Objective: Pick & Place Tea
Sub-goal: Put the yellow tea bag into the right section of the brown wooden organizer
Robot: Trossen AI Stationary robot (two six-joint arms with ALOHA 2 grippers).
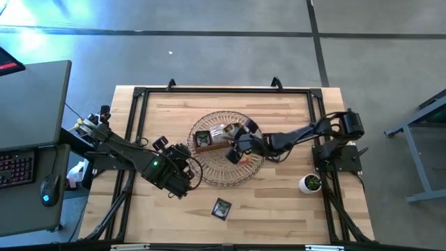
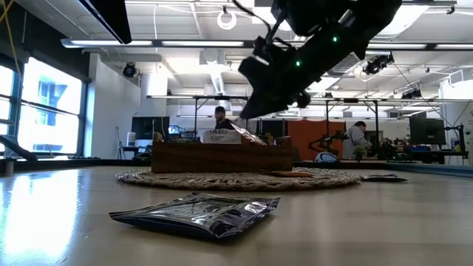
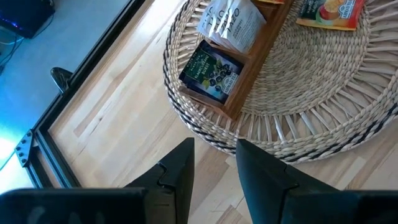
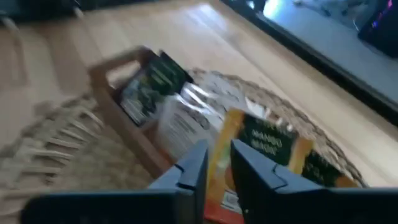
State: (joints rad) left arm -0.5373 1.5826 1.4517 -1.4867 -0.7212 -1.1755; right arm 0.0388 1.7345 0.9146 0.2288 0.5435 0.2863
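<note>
A round wicker basket (image 1: pixel 209 174) lies at the centre of the wooden table (image 1: pixel 279 209); a brown wooden tray (image 3: pixel 261 53) rests on it, toward ten o'clock. A small white pot (image 1: pixel 310 184) with a green plant stands at four o'clock from the basket, well apart; a keyboard (image 1: pixel 15 169) and mouse (image 1: pixel 47 189) lie on a desk off toward nine o'clock; people (image 2: pixel 219 118) show in the room beyond.

You can't see whether the right claw (image 4: pixel 217 163) touches the blurry orange tea bag (image 4: pixel 264 152) behind it.
</note>
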